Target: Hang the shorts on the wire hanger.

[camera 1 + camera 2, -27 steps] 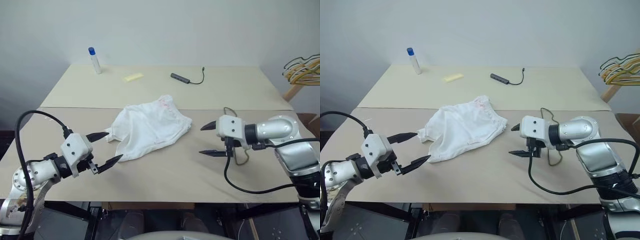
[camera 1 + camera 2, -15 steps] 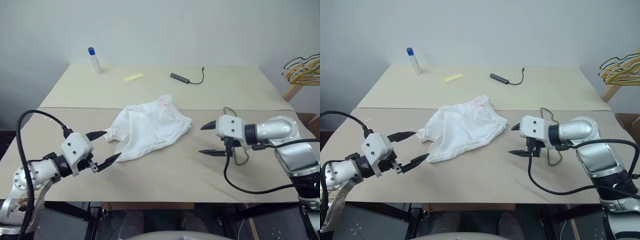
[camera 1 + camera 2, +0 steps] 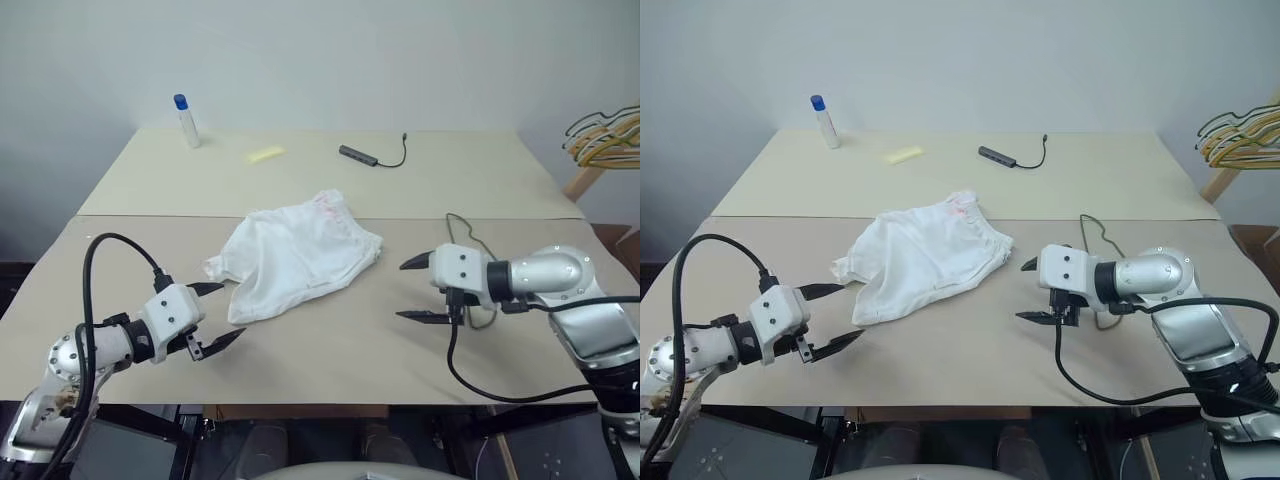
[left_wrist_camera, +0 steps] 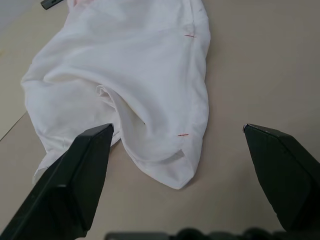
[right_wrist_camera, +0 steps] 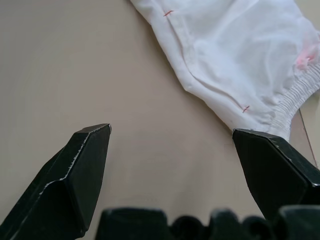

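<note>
- Left eye view: the left pincer (image 3: 214,313) hangs spread wide and empty just above the desk (image 3: 330,350), its tips near the lower corner of the shorts (image 3: 296,254) but not touching them.
- The right pincer (image 3: 417,289) is likewise spread wide and grasps nothing, on the other side of the shorts and a little apart from their waistband end.
- The shorts lie crumpled on the desk between the two pincers, untouched.
- The wire hanger (image 3: 470,270) lies flat on the desk, mostly hidden behind the right arm and separate from the shorts.
- By this showing nothing is done: the shorts must yet be picked up and hung on the hanger.
</note>
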Tool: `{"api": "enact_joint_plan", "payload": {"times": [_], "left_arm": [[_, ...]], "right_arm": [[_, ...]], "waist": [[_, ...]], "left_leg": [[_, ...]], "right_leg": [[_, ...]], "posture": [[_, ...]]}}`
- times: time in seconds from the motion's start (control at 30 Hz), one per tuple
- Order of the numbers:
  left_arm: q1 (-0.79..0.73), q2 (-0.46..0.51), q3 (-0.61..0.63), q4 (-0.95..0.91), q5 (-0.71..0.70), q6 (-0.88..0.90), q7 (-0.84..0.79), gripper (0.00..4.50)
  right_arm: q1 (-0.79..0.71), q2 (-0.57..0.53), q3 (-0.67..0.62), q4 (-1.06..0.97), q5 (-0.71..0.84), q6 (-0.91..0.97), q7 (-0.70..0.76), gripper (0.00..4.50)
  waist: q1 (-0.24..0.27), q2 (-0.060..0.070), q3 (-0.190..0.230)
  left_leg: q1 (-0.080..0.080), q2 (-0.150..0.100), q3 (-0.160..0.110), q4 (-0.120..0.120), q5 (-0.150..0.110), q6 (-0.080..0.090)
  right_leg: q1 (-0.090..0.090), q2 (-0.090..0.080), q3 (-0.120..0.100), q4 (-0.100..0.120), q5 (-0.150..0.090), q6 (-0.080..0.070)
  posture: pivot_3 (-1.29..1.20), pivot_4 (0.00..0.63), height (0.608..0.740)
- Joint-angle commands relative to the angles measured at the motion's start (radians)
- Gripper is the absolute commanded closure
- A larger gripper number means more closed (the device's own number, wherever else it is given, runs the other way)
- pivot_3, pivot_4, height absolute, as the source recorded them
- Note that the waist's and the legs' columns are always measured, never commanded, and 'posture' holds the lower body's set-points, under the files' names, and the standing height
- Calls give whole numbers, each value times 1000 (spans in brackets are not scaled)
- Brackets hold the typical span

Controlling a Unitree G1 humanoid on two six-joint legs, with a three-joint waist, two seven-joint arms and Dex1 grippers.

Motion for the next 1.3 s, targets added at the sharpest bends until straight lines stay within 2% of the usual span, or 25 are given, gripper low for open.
{"api": "enact_joint_plan", "payload": {"times": [0.03,0.23,0.43,0.67,0.77,0.93,1.2,1.3], "left_arm": [[-42,9,-28,50,14,-41,-27,0],[-131,-16,-180,128,141,-103,-20,0],[-184,0,-276,166,262,28,10,0],[-215,13,-295,164,264,219,8,0],[-221,23,-288,144,225,335,-16,501],[-224,43,-276,162,208,427,-7,2071],[-229,55,-251,209,205,413,30,4457],[-214,60,-226,182,170,392,7,4457]], "right_arm": [[0,-9,-44,-45,7,21,-26,24],[17,-4,-49,-72,12,44,-56,24],[36,-14,-50,-98,11,62,-65,24],[45,-22,-43,-107,3,68,-64,24],[36,-21,-38,-102,0,70,-64,0],[31,-24,-26,-89,-13,64,-61,0],[24,-11,-17,-90,-16,64,-59,0],[15,-5,-11,-86,-20,61,-64,0]], "waist": [[-9,0,0],[-27,0,0],[-40,0,0],[-53,3,-1],[-66,3,-1],[-80,4,-2],[-93,5,-3],[-97,5,-3]], "left_leg": [[0,0,0,0,0,0],[0,0,0,0,0,0],[-1,0,0,0,0,0],[9,1,0,-1,0,0],[16,1,0,-3,0,0],[17,1,-1,-5,0,0],[17,1,-1,-6,0,0],[17,2,-1,-6,0,0]], "right_leg": [[0,0,0,0,0,0],[0,0,0,0,0,0],[0,0,0,0,0,0],[8,1,0,1,-1,0],[14,1,0,0,-2,0],[14,2,0,0,-2,-1],[14,2,0,1,-3,-1],[13,3,0,1,-3,-2]], "posture": [[112,0,740],[87,0,740],[72,0,740],[72,0,740],[72,0,740],[77,0,740],[83,0,740],[82,0,740]]}}
